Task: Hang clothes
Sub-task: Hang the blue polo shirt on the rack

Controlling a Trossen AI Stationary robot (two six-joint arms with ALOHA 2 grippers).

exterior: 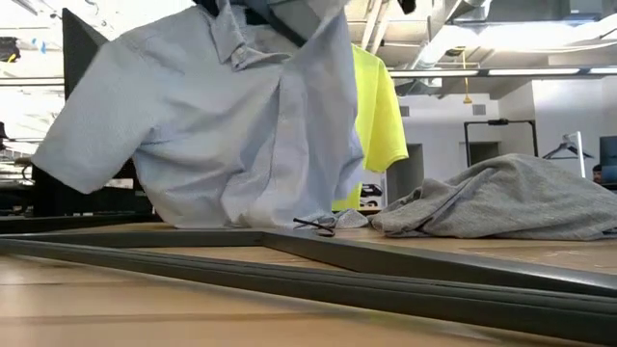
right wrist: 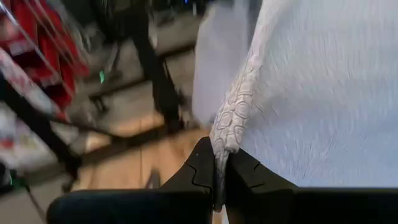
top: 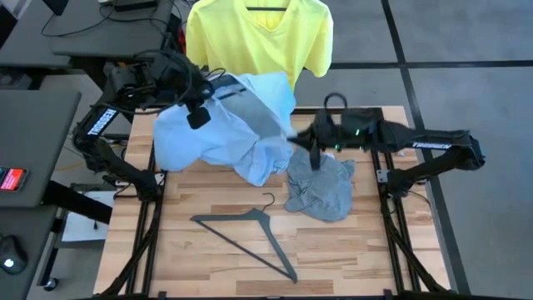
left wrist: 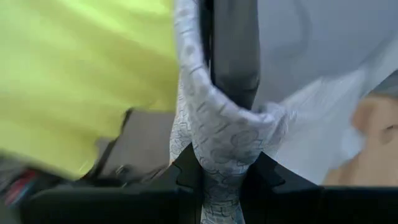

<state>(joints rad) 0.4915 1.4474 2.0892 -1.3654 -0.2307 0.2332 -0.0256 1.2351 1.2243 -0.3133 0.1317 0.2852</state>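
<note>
The pale blue collared shirt (top: 225, 133) is held up over the table's far left by both grippers; in the low view (exterior: 222, 125) its lower part rests on the table. A dark hanger (left wrist: 233, 50) lies inside it. My left gripper (top: 198, 117) is shut at the collar. My right gripper (top: 314, 158) is shut on the shirt's right-hand edge. The grey T-shirt (top: 321, 190) lies crumpled on the table under my right gripper. The neon-yellow T-shirt (top: 260, 37) hangs on a hanger beyond the far edge. My left gripper (left wrist: 219, 180) pinches a patterned band of the shirt's collar (left wrist: 214, 134) between its two fingers, where the band wraps around the dark hanger's bar. The shirt hangs below the hold, lifted at the collar. My right gripper (right wrist: 221, 180) pinches a patterned edge strip of the pale blue shirt (right wrist: 227, 134) between its two fingertips. The fingers point mostly sideways, from the right. The cloth spreads away from the hold; one layer or several, I cannot tell.
A second dark hanger (top: 250, 229) lies flat on the wooden table near the front middle; it fills the foreground of the low view (exterior: 386, 270). Black frame rails (top: 148, 217) run along the table's left and right sides.
</note>
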